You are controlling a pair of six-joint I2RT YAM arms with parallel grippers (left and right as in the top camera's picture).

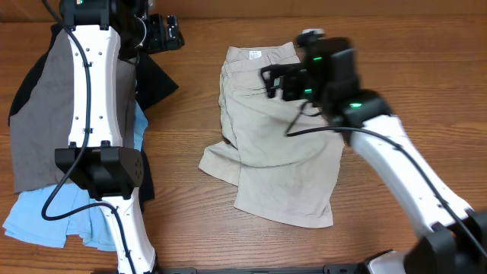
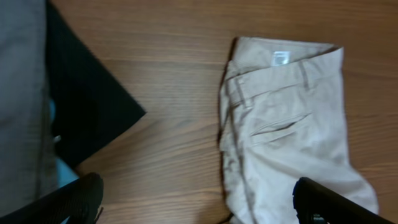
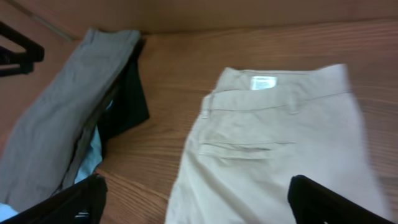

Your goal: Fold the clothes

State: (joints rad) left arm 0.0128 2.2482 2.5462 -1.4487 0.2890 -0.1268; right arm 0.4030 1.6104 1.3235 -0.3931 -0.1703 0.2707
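Now the khaki shorts (image 1: 278, 152) lie flat mid-tabletop (image 1: 190, 106), waistband toward the far edge with the white label (image 1: 255, 53) showing, and 1 leg corner sticks out to the left at the near end. The right arm (image 1: 396, 152) reaches over their far right part. The right jaws stand wide open over the cloth, and in the right wrist view the 2 fingers (image 3: 68, 202) sit at the bottom corners with nothing between them. The left arm (image 1: 91, 84) stretches along the pile at the left side. The left jaws are also spread fully and empty, hanging over bare wood near the far edge, between the pile and the khaki shorts. That pile has grey shorts (image 1: 42, 114) on top, light-blue shorts (image 1: 46, 217) poking out at the near end, and a black garment (image 1: 156, 84) whose corner points toward the khaki shorts without touching them.
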